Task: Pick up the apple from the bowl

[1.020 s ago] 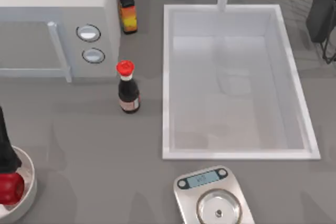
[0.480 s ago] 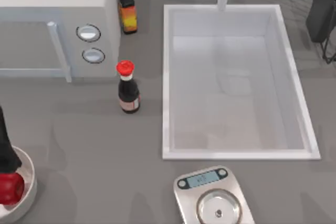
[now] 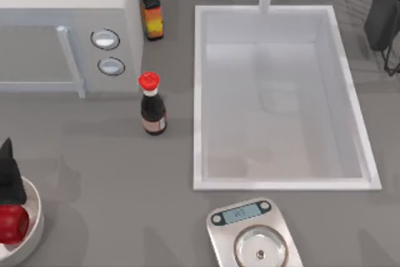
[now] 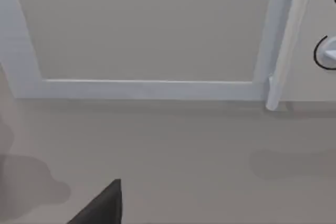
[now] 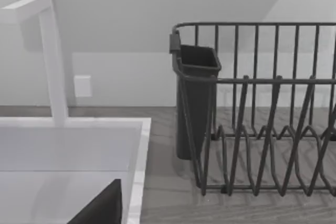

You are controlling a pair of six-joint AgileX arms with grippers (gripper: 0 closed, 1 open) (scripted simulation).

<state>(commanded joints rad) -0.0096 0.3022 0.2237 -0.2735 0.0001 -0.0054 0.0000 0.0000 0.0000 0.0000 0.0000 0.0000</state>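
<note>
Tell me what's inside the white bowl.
The bowl holds a red apple. The left gripper covers the apple's top and part of the bowl's inside.

no readable text, scale [image 3: 255, 237] display digits illegible, bottle [image 3: 152, 112] label unreadable

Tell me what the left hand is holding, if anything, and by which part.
Nothing. The left hand sits directly over the apple in the bowl. The right arm is out of the top view.
</note>
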